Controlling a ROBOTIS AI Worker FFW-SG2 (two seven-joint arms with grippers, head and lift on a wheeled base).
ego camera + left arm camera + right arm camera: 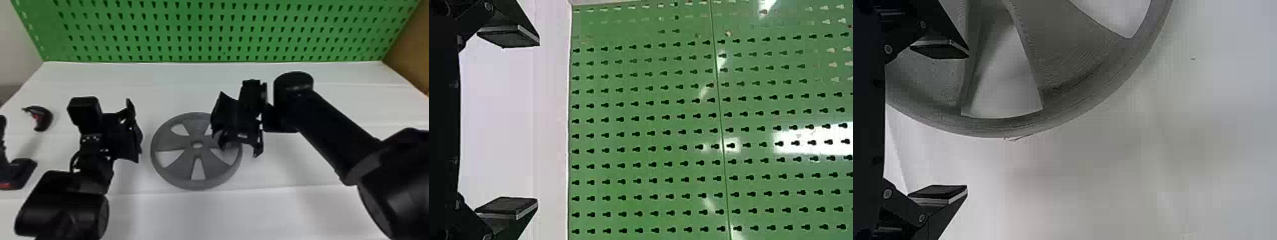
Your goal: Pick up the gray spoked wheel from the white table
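Picking up the gray spoked wheel (174, 142) is at the approach stage: the wheel lies flat on the white table (223, 212), near the middle of the scene, and is not yet gripped.

Right gripper (968, 121): positioned over the right, far part of the wheel; fingers wide apart, holding nothing. Left gripper (538, 122): positioned to the left of the wheel, beside its rim in the head view; fingers wide apart, holding nothing.

Steps left, as judged: align one or both grippers with the rim, lower, close, confirm the hold, then lift the wheel clear of the table.

Visibility limits: in the head view, the right gripper covers part of the wheel's right, far rim and the spoke area beside it. The right wrist view crops the wheel at the picture edge, and one finger overlaps it. Contact between that finger and the wheel cannot be determined, nor can the finger's height above it. A black-and-red object (16, 174) at the left is cut off by the head view's edge; its type cannot be identified.
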